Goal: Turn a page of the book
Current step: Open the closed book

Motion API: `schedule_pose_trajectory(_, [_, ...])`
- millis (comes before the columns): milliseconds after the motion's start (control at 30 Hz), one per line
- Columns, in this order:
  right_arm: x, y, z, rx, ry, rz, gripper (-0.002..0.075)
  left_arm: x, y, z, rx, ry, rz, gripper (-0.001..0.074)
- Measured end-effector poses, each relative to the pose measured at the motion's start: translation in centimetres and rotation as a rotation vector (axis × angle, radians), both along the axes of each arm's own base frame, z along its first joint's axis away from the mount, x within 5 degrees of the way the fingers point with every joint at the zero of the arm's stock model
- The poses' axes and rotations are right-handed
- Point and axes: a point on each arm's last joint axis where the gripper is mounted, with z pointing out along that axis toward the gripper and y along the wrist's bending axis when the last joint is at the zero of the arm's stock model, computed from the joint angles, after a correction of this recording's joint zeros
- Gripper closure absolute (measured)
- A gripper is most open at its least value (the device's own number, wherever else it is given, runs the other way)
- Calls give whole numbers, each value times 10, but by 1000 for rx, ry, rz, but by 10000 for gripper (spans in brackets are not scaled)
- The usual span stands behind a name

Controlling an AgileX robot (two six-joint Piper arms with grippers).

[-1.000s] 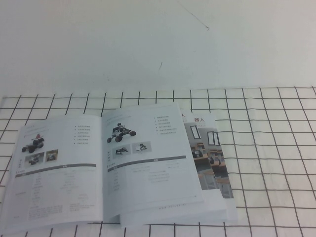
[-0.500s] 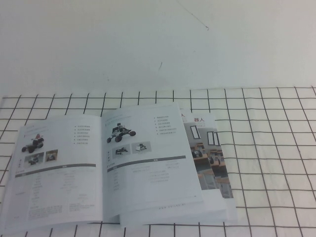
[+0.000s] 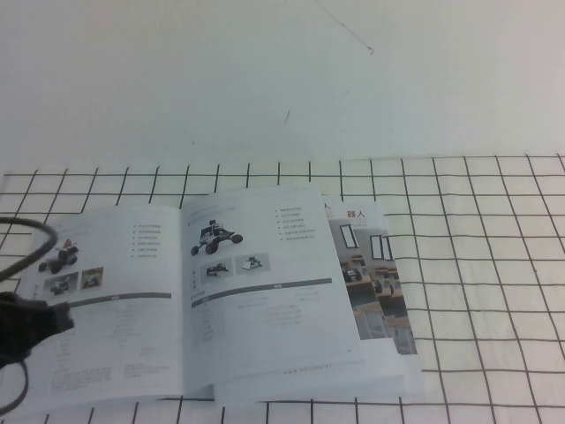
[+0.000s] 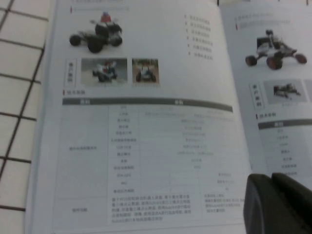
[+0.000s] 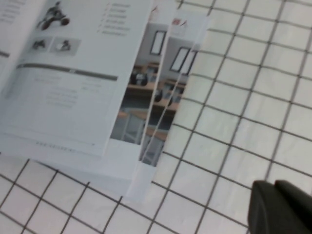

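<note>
Two pincers, fingers unreadable: my left pincer point(image 3: 35, 322) over the open book's point(image 3: 115, 318) left edge, my right pincer point(image 5: 280, 207) above bare gridded counter point(image 3: 477, 265) beside the flat page point(image 3: 265, 291).

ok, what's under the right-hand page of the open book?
Under the page other booklets poke out, printed with a room photo; the rest is covered. Left gripper over the book's left edge; right gripper above the grid cloth.
</note>
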Motion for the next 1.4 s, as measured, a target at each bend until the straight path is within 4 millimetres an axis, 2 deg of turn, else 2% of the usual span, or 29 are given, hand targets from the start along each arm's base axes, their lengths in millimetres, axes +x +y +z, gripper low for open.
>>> schedule_pose_trajectory(267, [67, 13, -41, 30, 167, 164, 728, 51, -14, -26, -66, 165, -94, 737])
schedule_pose_trajectory(433, [98, 52, -64, 5, 215, 296, 728, 74, -19, -43, -116, 220, -106, 738])
schedule_pose_trajectory(600, [123, 99, -77, -19, 231, 425, 728, 86, -20, -62, -132, 270, -85, 737])
schedule_pose_trajectory(700, [139, 118, -81, -28, 237, 451, 722, 93, -19, -72, -135, 292, -65, 737])
schedule_pose_trajectory(800, [158, 130, -84, -17, 247, 435, 653, 97, -19, -80, -136, 304, -53, 737])
schedule_pose_trajectory(933, [178, 139, -101, 25, 312, 403, 420, 100, -18, -88, -127, 319, -45, 737])
schedule_pose_trajectory(1033, [183, 145, -118, 87, 379, 391, 302, 102, -18, -92, -127, 324, -34, 737])
schedule_pose_trajectory(1233, [184, 161, -150, 163, 480, 382, 256, 104, -17, -96, -124, 334, -28, 737])
schedule_pose_trajectory(1400, [182, 171, -155, 196, 495, 385, 252, 105, -18, -102, -142, 353, -15, 737])
